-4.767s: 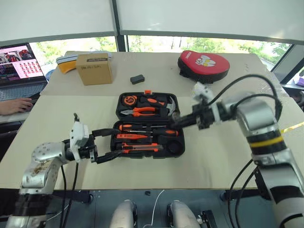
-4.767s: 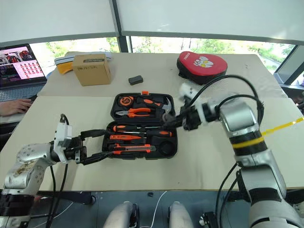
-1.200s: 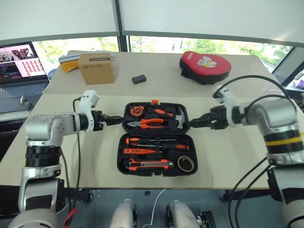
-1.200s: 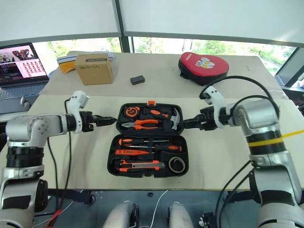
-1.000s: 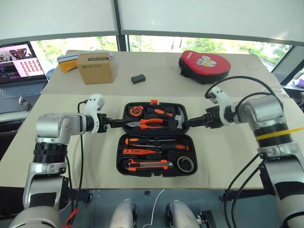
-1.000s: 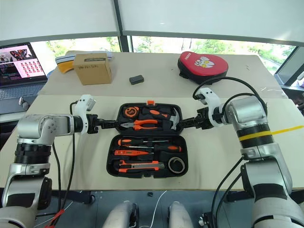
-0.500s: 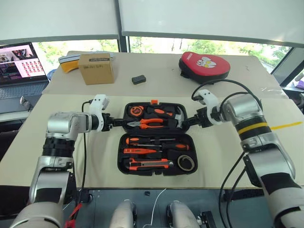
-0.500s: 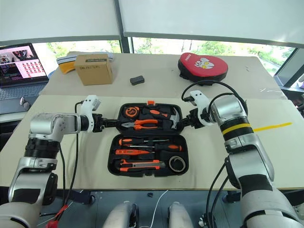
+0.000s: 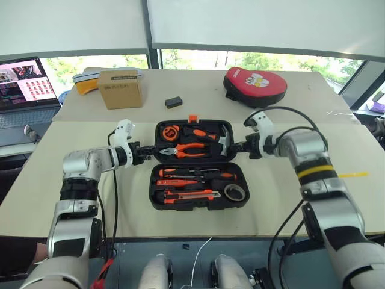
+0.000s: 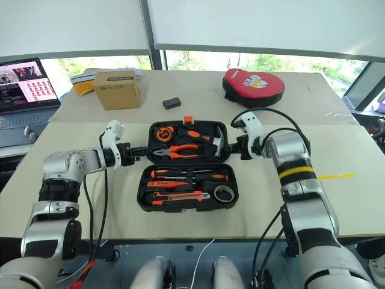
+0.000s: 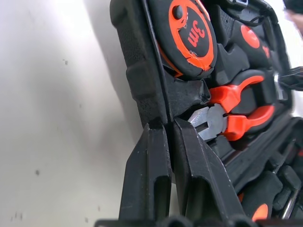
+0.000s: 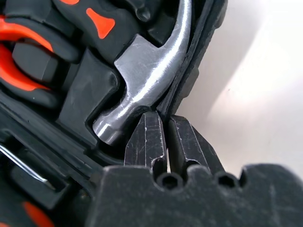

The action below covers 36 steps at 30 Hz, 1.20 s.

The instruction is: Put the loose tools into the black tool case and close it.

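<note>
Right wrist view: hammer [image 12: 142, 85] (handle cut off), fingers [image 12: 146, 142] pinching black tool case [image 12: 201, 47] rim.

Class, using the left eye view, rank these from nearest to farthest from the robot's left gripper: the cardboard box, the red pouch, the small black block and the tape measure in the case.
From the left gripper:
1. Tape measure, just beyond it in the case's far half.
2. Small black block, farther back on the table.
3. Cardboard box, far left.
4. Red pouch, far right.

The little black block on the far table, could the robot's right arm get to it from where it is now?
Probably yes. The small black block lies in the open beyond the black tool case, nothing around it. The right gripper is shut on the case's far-half rim, so it would have to let go first.
</note>
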Each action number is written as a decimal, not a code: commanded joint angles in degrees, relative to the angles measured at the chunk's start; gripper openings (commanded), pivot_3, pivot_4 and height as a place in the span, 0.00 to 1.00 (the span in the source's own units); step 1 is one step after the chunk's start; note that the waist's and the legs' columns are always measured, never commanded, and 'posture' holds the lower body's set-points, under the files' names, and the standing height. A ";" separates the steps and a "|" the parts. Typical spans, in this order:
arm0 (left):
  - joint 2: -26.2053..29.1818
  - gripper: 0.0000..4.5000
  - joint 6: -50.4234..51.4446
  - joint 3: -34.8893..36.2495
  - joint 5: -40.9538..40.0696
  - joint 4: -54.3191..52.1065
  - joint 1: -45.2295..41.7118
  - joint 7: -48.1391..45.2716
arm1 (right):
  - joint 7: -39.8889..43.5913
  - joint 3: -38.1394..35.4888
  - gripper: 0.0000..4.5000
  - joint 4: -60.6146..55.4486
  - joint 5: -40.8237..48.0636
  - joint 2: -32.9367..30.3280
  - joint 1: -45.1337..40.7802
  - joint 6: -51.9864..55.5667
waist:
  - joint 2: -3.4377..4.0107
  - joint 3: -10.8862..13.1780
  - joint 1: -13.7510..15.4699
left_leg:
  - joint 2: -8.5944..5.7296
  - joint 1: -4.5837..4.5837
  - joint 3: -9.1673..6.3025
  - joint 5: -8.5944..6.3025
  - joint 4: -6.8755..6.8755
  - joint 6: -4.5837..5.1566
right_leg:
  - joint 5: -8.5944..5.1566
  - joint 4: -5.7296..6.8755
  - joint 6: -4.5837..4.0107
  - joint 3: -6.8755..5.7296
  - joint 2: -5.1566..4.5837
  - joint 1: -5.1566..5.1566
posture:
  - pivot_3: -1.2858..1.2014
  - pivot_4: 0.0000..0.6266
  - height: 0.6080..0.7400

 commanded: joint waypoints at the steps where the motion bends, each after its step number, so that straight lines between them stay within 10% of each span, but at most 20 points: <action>1: 0.57 0.01 -15.22 5.22 -2.69 -9.89 5.32 -6.54 | 1.22 -2.35 0.00 -12.87 -2.49 -3.90 5.89 -19.94 | 0.01 0.03 0.05 | 0.02 -0.16 -0.01 0.02 -0.01 -0.03 | 0.00 0.07 0.00 -0.02 0.01 -0.12 | 0.52 0.24 1.00; 6: 1.15 0.01 -32.87 6.80 -1.24 -18.17 16.91 -12.41 | -5.08 -3.34 0.00 -18.16 -11.92 -9.39 20.93 -57.85 | 0.01 0.06 0.18 | 0.05 -0.38 0.06 -0.05 -0.09 0.05 | 0.00 -0.17 0.02 -0.06 -0.03 -0.21 | 0.52 0.24 1.00; 14: 1.99 0.01 -61.60 3.37 7.14 -14.35 32.77 -19.64 | -17.15 -2.35 0.00 -9.58 -24.58 -12.92 33.08 -89.03 | 0.02 0.05 0.04 | 0.07 -0.04 0.26 -0.11 -0.12 0.12 | -0.01 -0.58 0.02 -0.02 -0.04 0.07 | 0.52 0.24 1.00; 25: 6.71 0.79 -64.16 5.42 4.02 -15.88 40.94 -21.64 | -14.87 -1.72 0.82 -5.07 -18.94 -21.08 39.86 -96.46 | 0.00 0.03 0.23 | 0.13 1.44 0.46 -0.09 -0.84 0.12 | -0.05 -0.99 -0.03 0.17 -0.08 1.30 | 0.52 0.24 1.00; 29: 9.74 0.79 -58.05 5.23 1.93 -15.08 38.85 -22.28 | -1.35 -1.30 0.70 -19.32 3.08 -26.20 50.52 -79.18 | -0.01 0.02 0.33 | 0.20 1.41 0.33 -0.13 -0.86 0.17 | -0.06 -1.07 -0.02 0.15 -0.11 1.34 | 0.52 0.24 1.00; 36: 9.96 0.32 -48.97 -2.19 5.70 -11.21 24.00 -20.95 | 7.41 0.29 0.16 -44.89 14.15 -33.63 64.23 -55.93 | -0.10 0.01 0.69 | 0.21 1.80 0.16 -0.13 -0.86 0.19 | -0.06 -1.12 0.00 0.00 -0.17 1.84 | 0.52 0.24 1.00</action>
